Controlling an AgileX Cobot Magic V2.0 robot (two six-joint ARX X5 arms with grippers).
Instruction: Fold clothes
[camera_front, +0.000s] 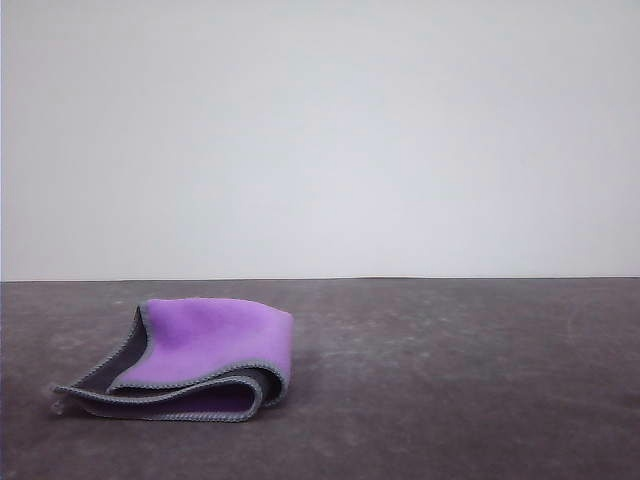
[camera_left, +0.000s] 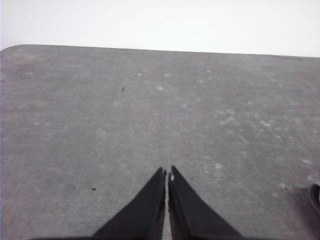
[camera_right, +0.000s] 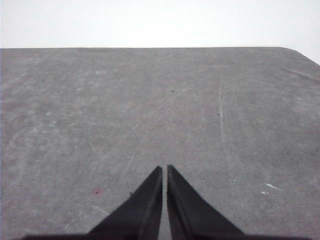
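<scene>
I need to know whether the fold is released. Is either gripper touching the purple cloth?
Apart. The front view shows the cloth lying folded on the table alone; the left gripper and right gripper hang shut over bare tabletop.

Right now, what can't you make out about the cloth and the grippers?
- Cloth, front view: its own top layers hide the inner folds and the underside.
- Left gripper, left wrist view: fingers together, their bases cut off by the picture's edge.
- Right gripper, right wrist view: likewise.
</scene>
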